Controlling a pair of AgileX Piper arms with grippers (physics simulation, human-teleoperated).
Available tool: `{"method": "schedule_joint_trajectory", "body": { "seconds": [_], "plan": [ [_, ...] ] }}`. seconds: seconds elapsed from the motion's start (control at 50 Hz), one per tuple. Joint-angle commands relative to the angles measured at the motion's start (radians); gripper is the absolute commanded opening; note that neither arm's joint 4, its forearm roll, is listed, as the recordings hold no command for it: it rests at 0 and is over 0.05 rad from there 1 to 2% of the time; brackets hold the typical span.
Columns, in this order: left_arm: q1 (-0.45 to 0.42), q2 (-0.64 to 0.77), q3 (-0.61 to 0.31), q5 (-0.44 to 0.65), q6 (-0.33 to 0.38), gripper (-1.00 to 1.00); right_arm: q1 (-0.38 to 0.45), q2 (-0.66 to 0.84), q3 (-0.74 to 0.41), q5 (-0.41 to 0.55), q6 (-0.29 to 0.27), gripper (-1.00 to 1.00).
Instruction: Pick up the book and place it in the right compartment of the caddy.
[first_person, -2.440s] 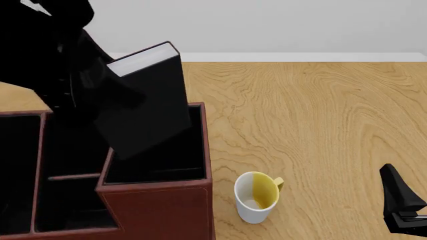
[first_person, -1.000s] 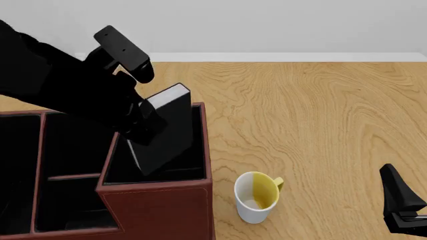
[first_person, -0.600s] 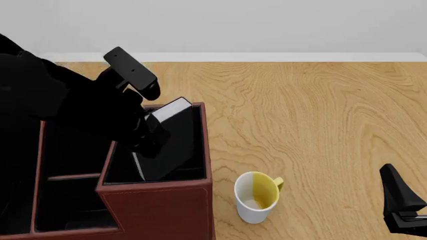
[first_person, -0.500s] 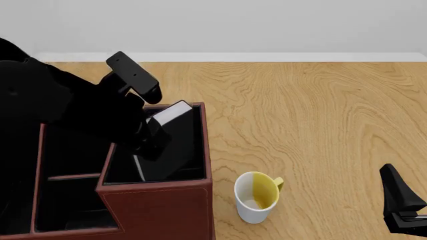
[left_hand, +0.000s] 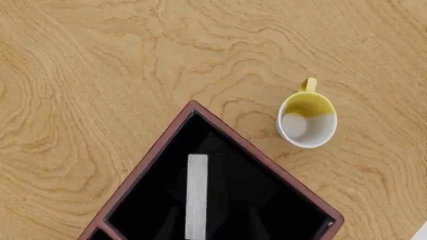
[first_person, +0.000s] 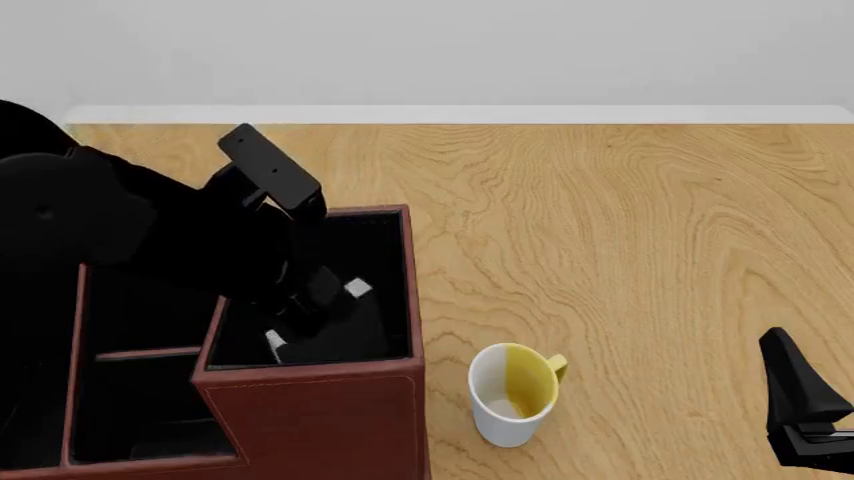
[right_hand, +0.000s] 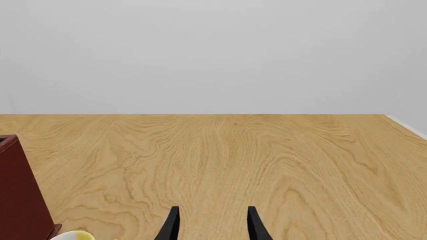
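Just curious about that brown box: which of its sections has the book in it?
The big undivided section at the caddy's right end, nearest the mug, holds the book; the narrower left sections show none.

I count one book (left_hand: 196, 196), one caddy (first_person: 320, 420) and one mug (first_person: 513, 394) on one counter (first_person: 641, 250). Two arms in my views, so two hands: the left hand (first_person: 314, 318) down in the caddy's right compartment (first_person: 380, 260), the right hand (right_hand: 212, 225) showing two fingers. Compartments I can make out in the front view: one big undivided bay plus at least three narrower ones, though the left arm hides part of them.
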Motion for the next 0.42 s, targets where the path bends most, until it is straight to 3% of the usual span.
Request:
{"method": "schedule_joint_trajectory", "body": {
  "seconds": [0.02,0.42],
  "plan": [
    [0.018,-0.025,-0.021,0.016,0.023,1.00,0.000,0.000,0.000,0.000,0.000,1.00],
    [0.004,-0.123,-0.017,0.051,0.031,1.00,0.000,0.000,0.000,0.000,0.000,1.00]
  ]
}}
